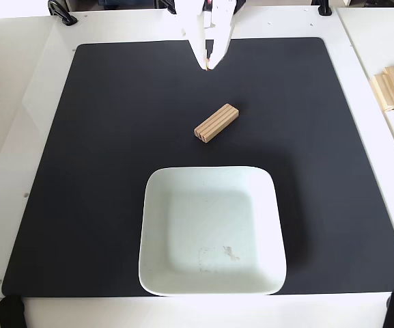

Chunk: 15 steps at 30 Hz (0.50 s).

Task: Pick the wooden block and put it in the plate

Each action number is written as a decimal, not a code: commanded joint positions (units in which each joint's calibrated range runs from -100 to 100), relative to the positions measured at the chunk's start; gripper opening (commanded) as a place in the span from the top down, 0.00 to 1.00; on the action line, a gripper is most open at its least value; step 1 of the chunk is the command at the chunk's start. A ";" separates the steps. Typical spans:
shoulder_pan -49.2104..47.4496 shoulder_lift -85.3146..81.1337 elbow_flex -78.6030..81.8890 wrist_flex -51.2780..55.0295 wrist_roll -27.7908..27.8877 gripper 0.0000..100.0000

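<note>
Task barely begun: wooden block (216, 123) lay on mat, plate (157, 205) empty, pincer (208, 65) together, empty, apart from block.

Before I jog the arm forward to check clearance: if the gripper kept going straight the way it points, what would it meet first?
Probably the black mat, just short of the wooden block. The gripper points down the picture, with the block slightly right of that line. Its height is unclear.

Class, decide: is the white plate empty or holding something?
Empty. The plate shows only a faint mark inside; the wooden block lies apart on the black mat.
</note>
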 commanded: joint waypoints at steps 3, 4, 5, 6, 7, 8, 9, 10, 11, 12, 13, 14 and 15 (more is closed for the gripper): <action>1.16 5.15 -3.78 -1.60 0.17 0.78; 1.27 5.83 -3.24 -2.93 0.17 0.76; 1.50 6.59 -2.79 -4.43 0.17 0.74; 1.61 7.44 -1.98 -6.02 0.17 0.73; 1.72 8.29 -1.26 -7.88 0.12 0.73; 2.28 9.13 -0.72 -9.47 0.07 0.73; 2.73 9.98 -0.27 -11.06 0.01 0.73; 3.07 10.74 0.27 -12.39 0.01 0.73; 3.29 11.42 0.81 -13.45 0.07 0.73; 3.40 12.10 1.26 -14.59 0.12 0.73; 3.51 12.69 1.71 -15.48 0.12 0.73; 3.63 13.29 2.07 -16.10 0.07 0.73; 3.74 13.79 2.34 -16.36 0.01 0.73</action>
